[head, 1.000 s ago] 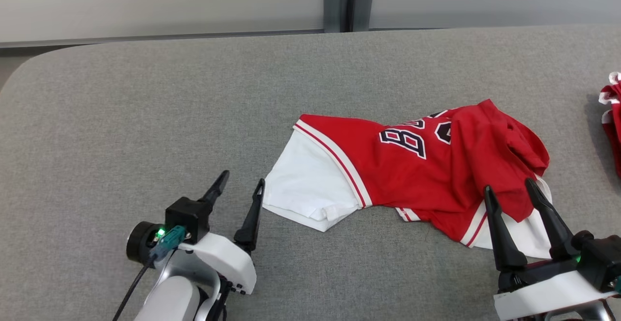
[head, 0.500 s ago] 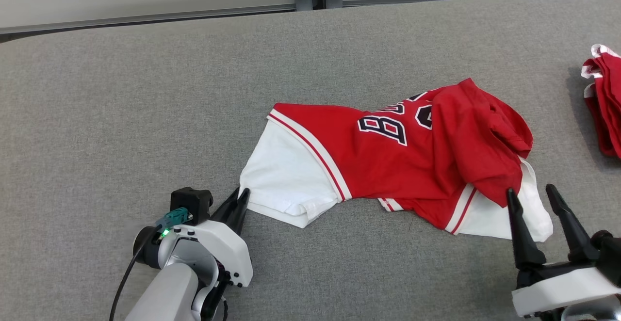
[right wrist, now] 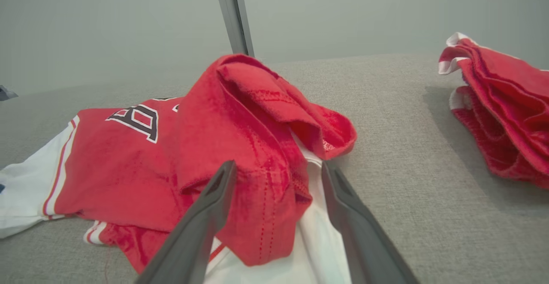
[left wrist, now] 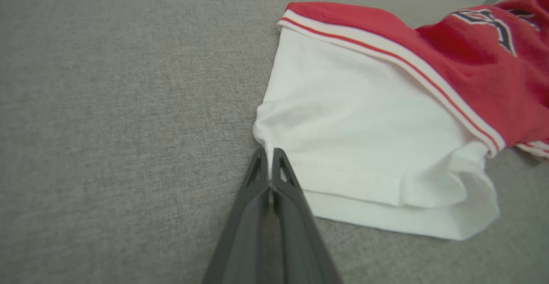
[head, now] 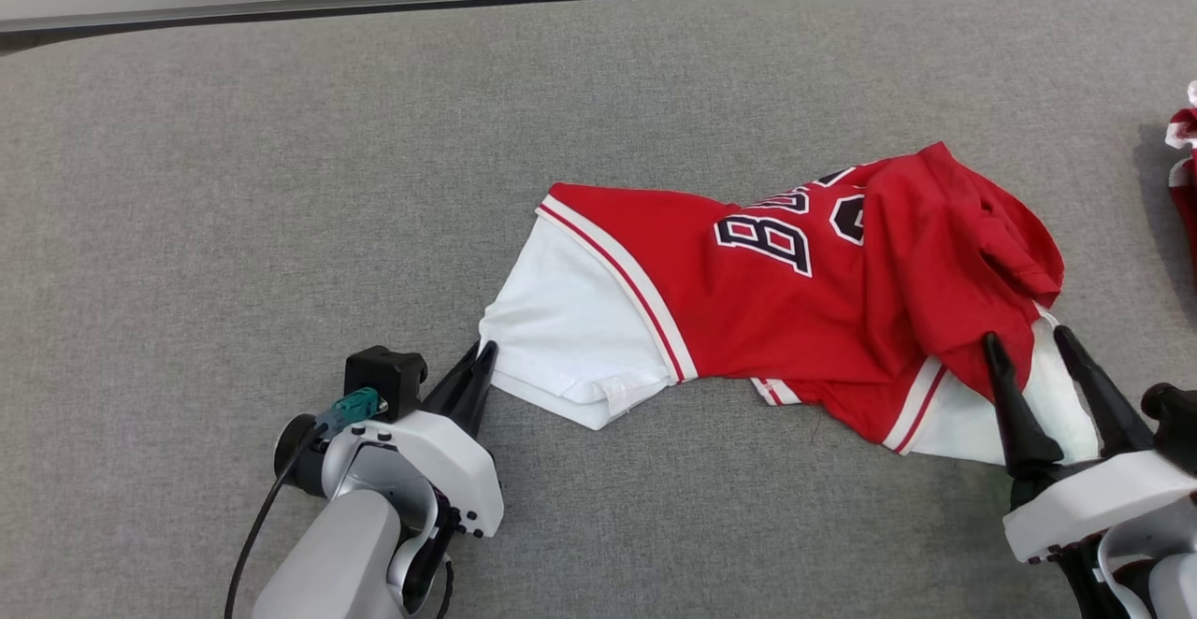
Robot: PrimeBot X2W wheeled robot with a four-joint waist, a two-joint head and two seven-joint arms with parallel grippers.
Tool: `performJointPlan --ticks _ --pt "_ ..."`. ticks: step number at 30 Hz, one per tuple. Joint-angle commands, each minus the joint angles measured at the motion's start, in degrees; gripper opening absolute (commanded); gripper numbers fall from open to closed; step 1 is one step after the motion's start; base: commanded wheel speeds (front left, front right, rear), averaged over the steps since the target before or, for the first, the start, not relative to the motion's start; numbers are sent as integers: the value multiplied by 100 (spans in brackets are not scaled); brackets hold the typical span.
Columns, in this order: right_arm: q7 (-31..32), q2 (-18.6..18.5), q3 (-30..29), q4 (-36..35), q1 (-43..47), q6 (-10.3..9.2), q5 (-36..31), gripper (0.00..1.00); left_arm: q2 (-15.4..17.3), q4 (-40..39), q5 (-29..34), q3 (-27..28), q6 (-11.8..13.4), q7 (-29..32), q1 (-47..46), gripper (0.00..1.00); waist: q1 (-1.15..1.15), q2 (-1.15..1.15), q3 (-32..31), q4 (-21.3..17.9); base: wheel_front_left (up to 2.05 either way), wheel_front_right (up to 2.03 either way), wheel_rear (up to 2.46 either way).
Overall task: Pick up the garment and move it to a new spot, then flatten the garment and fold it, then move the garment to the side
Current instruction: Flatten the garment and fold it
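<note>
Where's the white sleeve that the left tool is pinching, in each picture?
Head view: the white sleeve lies a little left of centre, its corner pinched by the left tool.
Left wrist view: the sleeve is centre right, just above the shut tool tips.
Right wrist view: the sleeve is at the lower left edge.
Shared landmark: the red-and-white striped trim bordering the sleeve.

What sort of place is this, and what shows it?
Probably a robot bench for folding clothes: a broad grey cloth-covered table, a crumpled red-and-white jersey on it, and more red garments piled at its right.
</note>
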Motion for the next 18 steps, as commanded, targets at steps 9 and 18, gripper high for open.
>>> performJointPlan --ticks 9,18 --pt "145 -245 364 34 -95 0 471 0 55 197 -48 3 75 -213 -55 0 0 0 30 38 0 0 0" --pt "-293 -307 245 -286 -166 0 264 0 193 -250 19 146 165 -766 -107 0 0 0 -91 -27 0 0 0"
